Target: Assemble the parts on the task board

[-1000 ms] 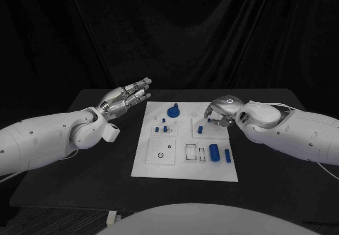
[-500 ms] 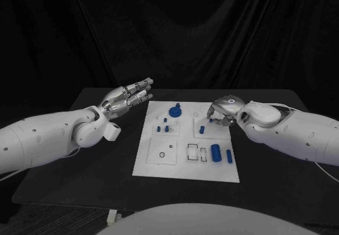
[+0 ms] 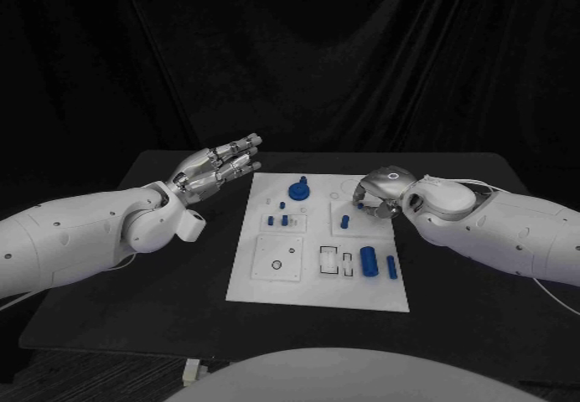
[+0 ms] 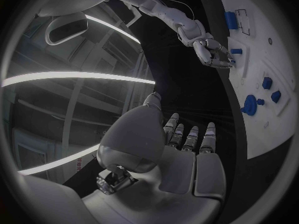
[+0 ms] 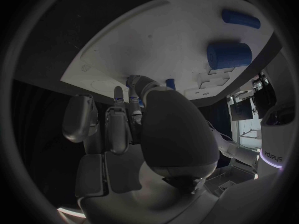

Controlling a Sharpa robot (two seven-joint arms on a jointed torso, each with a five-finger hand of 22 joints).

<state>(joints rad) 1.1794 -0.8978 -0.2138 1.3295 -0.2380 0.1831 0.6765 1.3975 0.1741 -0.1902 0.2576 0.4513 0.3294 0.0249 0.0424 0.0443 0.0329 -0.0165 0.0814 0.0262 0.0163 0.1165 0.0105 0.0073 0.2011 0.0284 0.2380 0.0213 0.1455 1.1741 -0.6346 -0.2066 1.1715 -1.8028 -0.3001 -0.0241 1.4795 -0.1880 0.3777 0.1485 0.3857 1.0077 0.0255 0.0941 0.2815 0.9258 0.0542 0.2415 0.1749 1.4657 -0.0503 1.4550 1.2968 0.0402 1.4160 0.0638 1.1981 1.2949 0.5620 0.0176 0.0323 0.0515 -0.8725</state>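
Observation:
The white task board [image 3: 314, 280] lies in the middle of the table. My right hand [image 3: 380, 191] is curled over the board's far right corner. In the right wrist view its thumb and fingertips [image 5: 132, 100] close together on a small blue part [image 5: 131, 90]. A blue peg [image 3: 344, 222] stands on the board just beside that hand. My left hand [image 3: 218, 172] is raised off the board's far left corner, with its fingers straight and holding nothing. A thick blue cylinder [image 3: 367, 261] and a slim one [image 3: 390, 266] lie at the board's right side.
A round blue part with a knob [image 3: 298, 190] stands at the board's far edge, and two small blue blocks [image 3: 278, 221] lie left of centre. The black table [image 3: 145, 301] reaches well past the board on both sides.
My right hand has dipped slightly toward the board, staying over the same corner with its fingers curled. My left hand and the parts on the board have not moved.

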